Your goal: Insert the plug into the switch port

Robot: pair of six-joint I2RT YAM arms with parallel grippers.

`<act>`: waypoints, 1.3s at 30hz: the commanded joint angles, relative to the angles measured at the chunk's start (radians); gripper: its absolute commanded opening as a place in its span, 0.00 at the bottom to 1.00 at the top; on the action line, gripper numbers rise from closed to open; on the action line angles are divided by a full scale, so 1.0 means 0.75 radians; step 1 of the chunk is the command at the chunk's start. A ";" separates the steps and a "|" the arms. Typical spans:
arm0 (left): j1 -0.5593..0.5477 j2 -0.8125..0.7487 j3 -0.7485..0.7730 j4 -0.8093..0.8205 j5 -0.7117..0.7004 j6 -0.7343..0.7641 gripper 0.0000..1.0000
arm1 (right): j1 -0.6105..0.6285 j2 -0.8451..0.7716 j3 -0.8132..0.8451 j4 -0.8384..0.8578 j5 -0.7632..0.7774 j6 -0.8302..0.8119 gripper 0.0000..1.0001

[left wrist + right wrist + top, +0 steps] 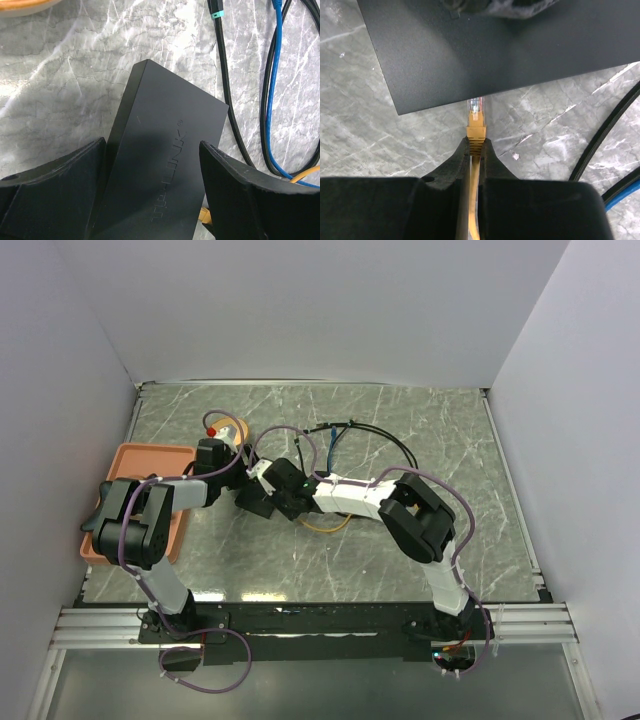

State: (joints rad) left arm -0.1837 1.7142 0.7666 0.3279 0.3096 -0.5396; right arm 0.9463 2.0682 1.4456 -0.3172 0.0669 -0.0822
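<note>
The switch (160,165) is a flat matte-black box lying on the marble table, and it also shows in the top view (256,504). My left gripper (152,145) straddles it with a finger pressed on each long side. My right gripper (476,142) is shut on the orange plug (475,125) just behind its boot. The plug's clear tip (475,105) touches the switch's near edge (470,75). The sockets are hidden from view. In the top view the two grippers meet left of centre, the left one (248,496) beside the right one (282,492). The orange cable (325,525) trails behind.
An orange tray (135,490) sits at the left under the left arm. A tan object with a red ball (222,429) stands behind the grippers. Black (227,80) and blue (270,100) cables loop on the table to the right of the switch.
</note>
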 commanded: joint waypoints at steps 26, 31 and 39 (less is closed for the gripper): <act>-0.003 0.009 0.015 0.013 0.082 -0.023 0.80 | 0.037 -0.023 0.077 0.137 -0.022 0.032 0.00; -0.003 0.013 0.011 0.015 0.082 -0.023 0.80 | 0.041 -0.056 0.050 0.171 -0.022 0.034 0.00; -0.003 0.013 -0.006 0.031 0.094 -0.043 0.79 | 0.043 -0.066 0.042 0.190 -0.001 0.069 0.00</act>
State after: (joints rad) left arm -0.1783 1.7180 0.7666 0.3328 0.3164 -0.5400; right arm 0.9710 2.0724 1.4528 -0.2947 0.0559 -0.0605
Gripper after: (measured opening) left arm 0.795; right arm 0.077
